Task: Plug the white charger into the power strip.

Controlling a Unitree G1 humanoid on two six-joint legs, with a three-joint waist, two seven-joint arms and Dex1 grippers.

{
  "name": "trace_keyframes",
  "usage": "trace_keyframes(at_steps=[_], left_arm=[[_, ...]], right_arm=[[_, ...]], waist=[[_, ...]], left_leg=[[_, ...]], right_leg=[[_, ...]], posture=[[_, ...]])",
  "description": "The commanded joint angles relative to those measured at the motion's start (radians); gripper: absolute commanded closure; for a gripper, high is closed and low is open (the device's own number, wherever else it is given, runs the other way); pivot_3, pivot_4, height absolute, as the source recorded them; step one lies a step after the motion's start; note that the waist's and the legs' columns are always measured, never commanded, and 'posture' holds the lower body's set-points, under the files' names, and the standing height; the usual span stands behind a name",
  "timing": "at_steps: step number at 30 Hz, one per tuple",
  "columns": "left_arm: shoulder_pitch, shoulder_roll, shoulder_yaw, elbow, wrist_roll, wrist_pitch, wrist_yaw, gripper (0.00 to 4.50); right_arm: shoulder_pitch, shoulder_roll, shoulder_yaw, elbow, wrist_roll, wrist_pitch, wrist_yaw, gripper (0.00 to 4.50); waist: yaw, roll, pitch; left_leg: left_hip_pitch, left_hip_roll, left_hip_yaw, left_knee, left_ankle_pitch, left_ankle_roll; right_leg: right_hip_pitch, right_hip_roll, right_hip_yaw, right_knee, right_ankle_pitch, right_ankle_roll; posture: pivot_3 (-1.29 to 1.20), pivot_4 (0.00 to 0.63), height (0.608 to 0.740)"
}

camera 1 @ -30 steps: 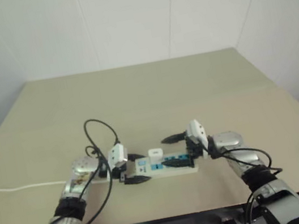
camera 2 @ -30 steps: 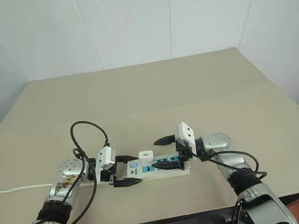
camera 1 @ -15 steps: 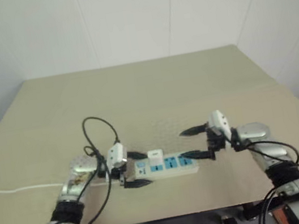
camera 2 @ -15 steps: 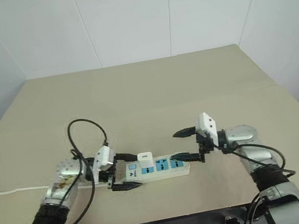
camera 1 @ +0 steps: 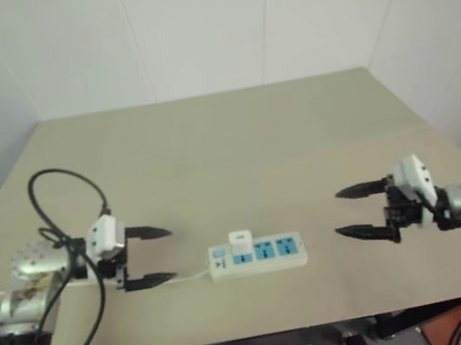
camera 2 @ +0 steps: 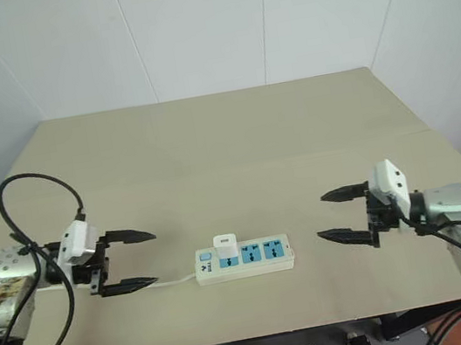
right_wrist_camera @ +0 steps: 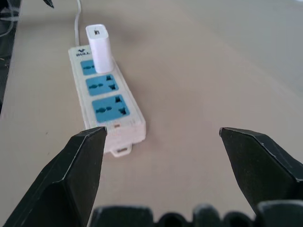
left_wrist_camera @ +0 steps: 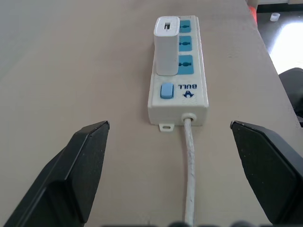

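Note:
The power strip (camera 2: 258,256) lies flat near the table's front edge, with its thin white cord (camera 2: 173,279) running off to the left. The white charger (camera 2: 225,244) stands upright on the blue socket panel nearest the switch end. My left gripper (camera 2: 152,257) hovers open to the left of the strip, its fingers pointing at it and well apart from it. My right gripper (camera 2: 320,218) hovers open to the right, also clear of it. The left wrist view looks along the strip (left_wrist_camera: 189,101) to the charger (left_wrist_camera: 165,47). The right wrist view shows the charger (right_wrist_camera: 100,47) at the strip's (right_wrist_camera: 106,101) far end.
The beige table (camera 2: 228,155) stretches back to white walls. Its front edge runs just below the strip. A black cable (camera 2: 33,183) loops up from my left wrist. White cord (left_wrist_camera: 191,179) runs beneath my left gripper.
Both grippers have pulled away from the strip and risen, the left one leftward from the switch end, the right one rightward from the other end. Strip and charger have stayed put.

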Motion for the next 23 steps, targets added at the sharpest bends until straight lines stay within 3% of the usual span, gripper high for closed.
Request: trace_keyframes(at_steps=[1, 8, 23], left_arm=[[0.055, 0.029, 0.068, -0.08, -0.043, 0.018, 0.026, 0.04], [0.152, 0.031, 0.12, -0.172, -0.077, 0.063, 0.077, 0.04], [0.165, 0.027, 0.108, -0.177, -0.078, 0.081, 0.118, 0.04]], right_arm=[[0.048, -0.035, -0.078, -0.044, 0.028, 0.003, -0.012, 0.0], [0.104, -0.056, -0.116, -0.075, 0.019, 0.009, -0.041, 0.0], [0.13, -0.076, -0.117, -0.09, -0.041, -0.027, -0.086, 0.0]], waist=[[0.0, 0.0, 0.0], [-0.001, 0.0, 0.0], [0.001, 0.0, 0.0]], left_leg=[[0.0, 0.0, 0.0, 0.0, 0.0, 0.0], [0.001, 0.001, 0.002, 0.0, 0.0, 0.0], [0.001, 0.001, 0.002, 0.0, 0.0, 0.0]], right_leg=[[0.0, 0.0, 0.0, 0.0, 0.0, 0.0], [0.0, 0.0, 0.0, 0.0, -0.004, -0.004], [0.0, 0.0, 0.001, 0.0, -0.004, -0.004]], posture=[[0.0, 0.15, 0.74], [0.0, 0.15, 0.74], [0.0, 0.15, 0.74]])
